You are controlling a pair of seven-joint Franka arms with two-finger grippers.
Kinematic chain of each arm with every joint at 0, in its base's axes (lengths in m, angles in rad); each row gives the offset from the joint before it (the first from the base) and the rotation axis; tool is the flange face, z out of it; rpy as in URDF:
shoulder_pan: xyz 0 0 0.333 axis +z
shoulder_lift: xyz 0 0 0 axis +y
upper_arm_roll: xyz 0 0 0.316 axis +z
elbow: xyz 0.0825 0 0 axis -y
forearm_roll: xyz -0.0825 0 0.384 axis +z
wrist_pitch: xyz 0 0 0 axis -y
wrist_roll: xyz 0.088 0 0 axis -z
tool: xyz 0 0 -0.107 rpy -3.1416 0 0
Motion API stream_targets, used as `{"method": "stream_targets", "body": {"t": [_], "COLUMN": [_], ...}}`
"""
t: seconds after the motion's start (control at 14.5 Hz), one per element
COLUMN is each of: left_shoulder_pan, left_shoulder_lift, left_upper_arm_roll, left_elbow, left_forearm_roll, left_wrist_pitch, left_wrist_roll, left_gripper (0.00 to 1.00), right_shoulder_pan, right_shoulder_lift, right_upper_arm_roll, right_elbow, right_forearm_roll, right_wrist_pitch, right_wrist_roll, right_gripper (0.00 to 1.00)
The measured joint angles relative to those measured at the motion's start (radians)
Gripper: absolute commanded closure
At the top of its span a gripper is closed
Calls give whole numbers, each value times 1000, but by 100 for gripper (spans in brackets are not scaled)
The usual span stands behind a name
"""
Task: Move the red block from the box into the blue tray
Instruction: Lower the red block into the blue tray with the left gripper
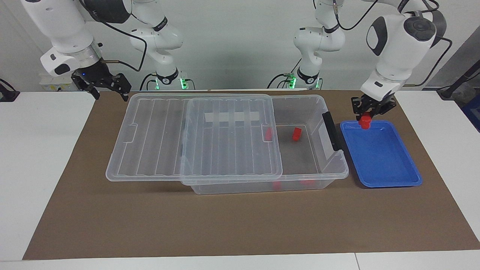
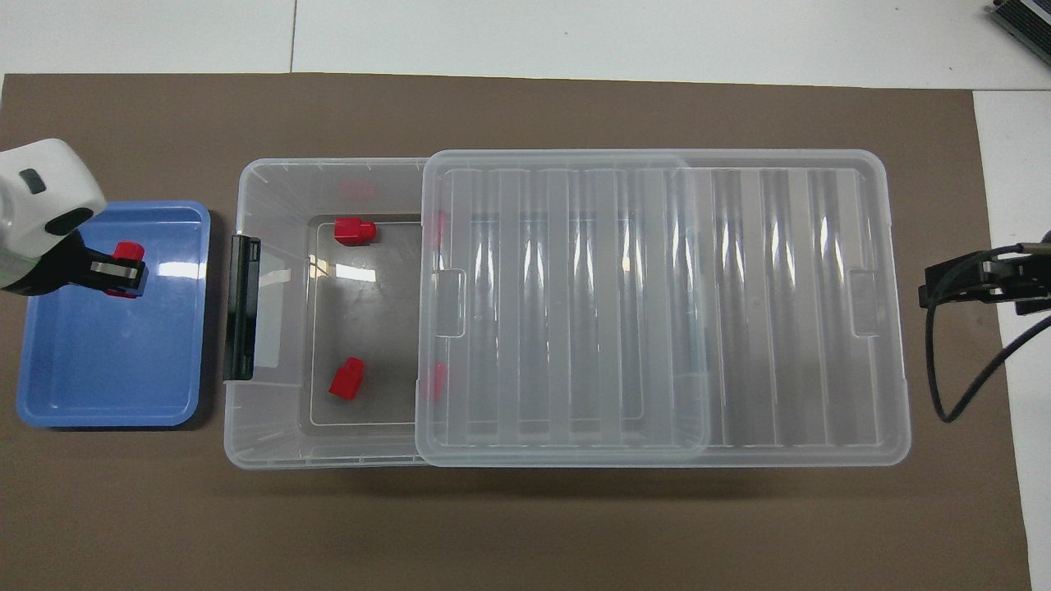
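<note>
My left gripper [image 1: 365, 117] is shut on a red block [image 1: 364, 122] and holds it high over the blue tray [image 1: 382, 157], over the tray's half farther from the robots. The overhead view shows this gripper [image 2: 123, 275], the block [image 2: 127, 250] and the tray [image 2: 107, 361] too. The clear box [image 1: 337, 165] stands beside the tray, its lid [image 1: 225, 150] slid toward the right arm's end. Two more red blocks lie in the open part [image 2: 355, 231] [image 2: 346, 379]. My right gripper [image 1: 108, 90] is open and empty, up over the table's edge at the right arm's end.
The box's black handle [image 1: 332, 131] faces the tray. The slid lid [image 2: 657, 312] overhangs the box toward the right arm's end. A brown mat [image 1: 187, 225] covers the table under everything. The right arm waits.
</note>
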Motion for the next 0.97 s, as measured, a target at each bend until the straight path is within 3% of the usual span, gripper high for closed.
{"method": "stream_targets", "body": {"t": [0.21, 0.41, 0.69, 0.97], "left_shoulder_pan": [116, 187, 224, 226], "left_shoulder_lift": [0, -1, 2, 13], "left_upper_arm_roll": [0, 1, 0, -6], "left_elbow": [-7, -61, -190, -239], "left_forearm_roll": [0, 0, 0, -15], "left_wrist_pitch": [22, 124, 295, 360], "left_wrist_roll": [169, 267, 261, 139], "left_gripper": [100, 100, 100, 100], "right_shoulder_pan": [0, 0, -23, -74], "right_shoulder_lift": [0, 0, 0, -1], "right_upper_arm_roll": [-1, -2, -4, -7], "right_elbow": [0, 0, -5, -46], "right_forearm_roll": [0, 0, 0, -1], "right_wrist_pitch": [0, 0, 16, 100], "right_wrist_roll": [0, 0, -30, -118], "right_gripper": [0, 0, 0, 1]}}
